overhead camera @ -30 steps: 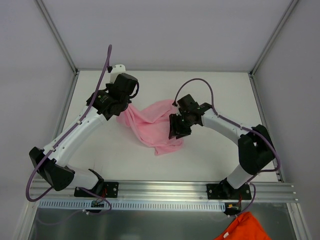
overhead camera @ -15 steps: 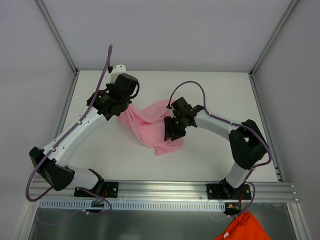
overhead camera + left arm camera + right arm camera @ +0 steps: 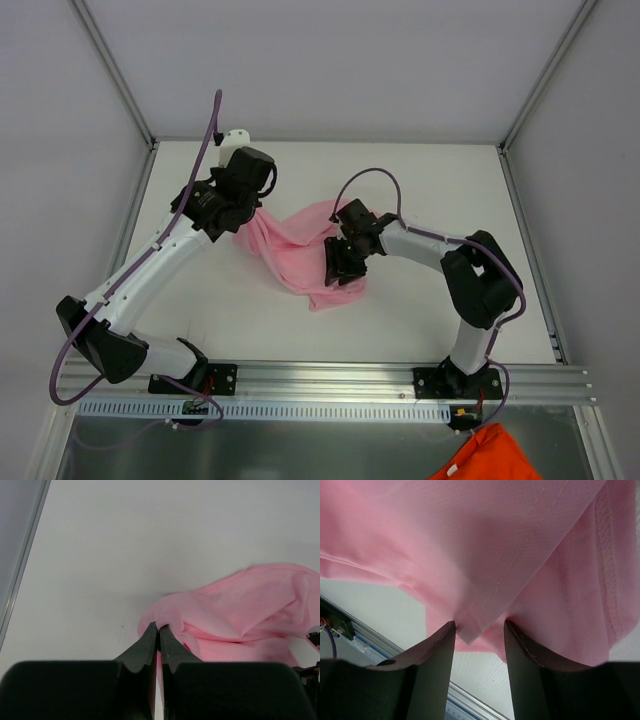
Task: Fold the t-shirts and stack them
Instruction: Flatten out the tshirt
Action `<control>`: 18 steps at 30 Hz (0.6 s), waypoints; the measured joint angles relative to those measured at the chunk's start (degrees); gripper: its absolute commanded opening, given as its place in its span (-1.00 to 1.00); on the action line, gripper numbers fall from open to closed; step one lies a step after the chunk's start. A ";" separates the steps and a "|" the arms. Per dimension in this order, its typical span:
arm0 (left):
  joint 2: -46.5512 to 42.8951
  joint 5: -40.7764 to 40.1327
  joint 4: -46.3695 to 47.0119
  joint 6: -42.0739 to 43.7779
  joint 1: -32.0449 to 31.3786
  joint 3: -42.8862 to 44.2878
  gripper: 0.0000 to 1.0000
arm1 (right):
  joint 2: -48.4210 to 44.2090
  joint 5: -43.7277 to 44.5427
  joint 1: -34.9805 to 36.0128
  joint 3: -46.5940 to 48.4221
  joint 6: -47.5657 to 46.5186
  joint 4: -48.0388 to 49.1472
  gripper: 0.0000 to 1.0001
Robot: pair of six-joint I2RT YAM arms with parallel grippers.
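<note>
Lying limp, the t-shirt (image 3: 295, 252) was clenched by the left gripper (image 3: 158, 626); its hemmed corner (image 3: 476, 614), judged the surest hold, was straddled by the released right gripper (image 3: 479, 625).

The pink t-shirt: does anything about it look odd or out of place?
Yes. The pink t-shirt lies twisted and bunched on the table, not flat; the left gripper pinches one end. An orange cloth sits apart, beyond the near rail.
</note>
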 measured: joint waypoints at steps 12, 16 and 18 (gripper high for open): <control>-0.52 0.02 0.00 0.15 0.00 0.00 -1.00 | 2.49 -1.05 0.59 2.36 1.09 0.37 -0.98; -0.52 0.02 0.02 0.15 0.00 -0.04 -1.00 | 3.43 -1.11 0.74 4.13 1.31 0.33 -0.98; -0.59 0.00 0.09 0.15 0.00 -0.33 -1.00 | 3.74 -1.07 0.81 4.83 1.22 -0.20 -0.98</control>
